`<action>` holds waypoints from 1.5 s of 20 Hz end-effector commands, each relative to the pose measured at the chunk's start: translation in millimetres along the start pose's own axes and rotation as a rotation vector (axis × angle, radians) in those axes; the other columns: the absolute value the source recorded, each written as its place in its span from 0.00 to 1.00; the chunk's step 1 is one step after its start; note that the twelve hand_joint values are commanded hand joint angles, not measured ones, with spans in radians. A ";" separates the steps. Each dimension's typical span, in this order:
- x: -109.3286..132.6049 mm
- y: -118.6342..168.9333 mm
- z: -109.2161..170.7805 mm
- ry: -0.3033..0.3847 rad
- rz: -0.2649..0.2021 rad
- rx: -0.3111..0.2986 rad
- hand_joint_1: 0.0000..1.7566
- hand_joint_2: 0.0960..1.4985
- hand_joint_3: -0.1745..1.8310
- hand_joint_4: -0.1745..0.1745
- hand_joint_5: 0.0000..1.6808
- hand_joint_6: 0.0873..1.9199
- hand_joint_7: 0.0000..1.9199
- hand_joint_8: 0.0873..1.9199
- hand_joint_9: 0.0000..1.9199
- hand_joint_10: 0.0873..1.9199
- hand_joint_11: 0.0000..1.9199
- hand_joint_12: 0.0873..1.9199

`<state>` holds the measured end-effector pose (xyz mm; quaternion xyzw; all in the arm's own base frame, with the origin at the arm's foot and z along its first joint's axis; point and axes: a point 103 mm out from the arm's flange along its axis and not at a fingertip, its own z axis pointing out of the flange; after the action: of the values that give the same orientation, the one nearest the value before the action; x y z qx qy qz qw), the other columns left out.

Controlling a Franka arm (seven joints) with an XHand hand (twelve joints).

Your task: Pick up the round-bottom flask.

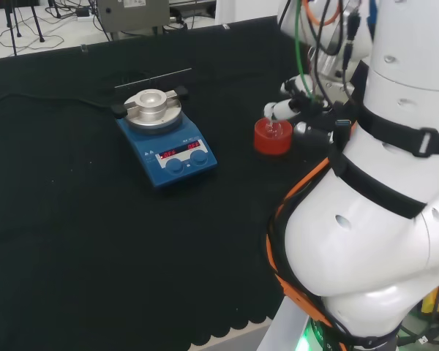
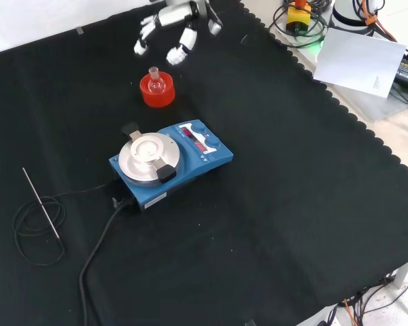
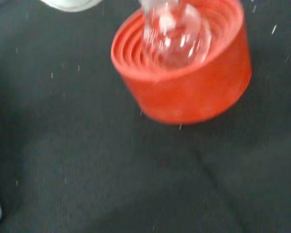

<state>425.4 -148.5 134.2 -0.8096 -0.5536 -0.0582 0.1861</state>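
In the front view a blue stirrer [image 2: 170,163] sits nearest on the surface [image 2: 292,204]; behind it the flask [image 2: 154,79] stands upright in its red stand [image 2: 158,92]; just beyond, the hand [image 2: 177,27] hovers, fingers spread, touching nothing.

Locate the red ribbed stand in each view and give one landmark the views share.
Head view: the red ribbed stand sits right of centre, right of the blue hotplate, beside the hand.
Front view: stand upper left of centre, beyond the hotplate.
Wrist view: stand close, holding the round-bottom flask.
Shared landmark: the flask in the stand.
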 end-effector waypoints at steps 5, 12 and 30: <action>-0.5 10.8 22.7 0.031 -0.007 -0.007 0.41 0.45 0.38 0.30 0.27 0.01 0.10 0.35 0.19 0.37 0.00 0.69; -5.8 11.9 24.0 0.023 -0.007 -0.021 0.43 0.44 0.38 0.29 0.28 0.01 0.11 0.35 0.19 0.37 0.00 0.70; -4.3 25.3 33.3 0.030 -0.007 -0.039 0.47 0.43 0.39 0.30 0.31 0.02 0.11 0.35 0.19 0.36 0.01 0.70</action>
<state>441.5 -148.0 97.6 -0.8105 -0.5522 -0.0803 0.1780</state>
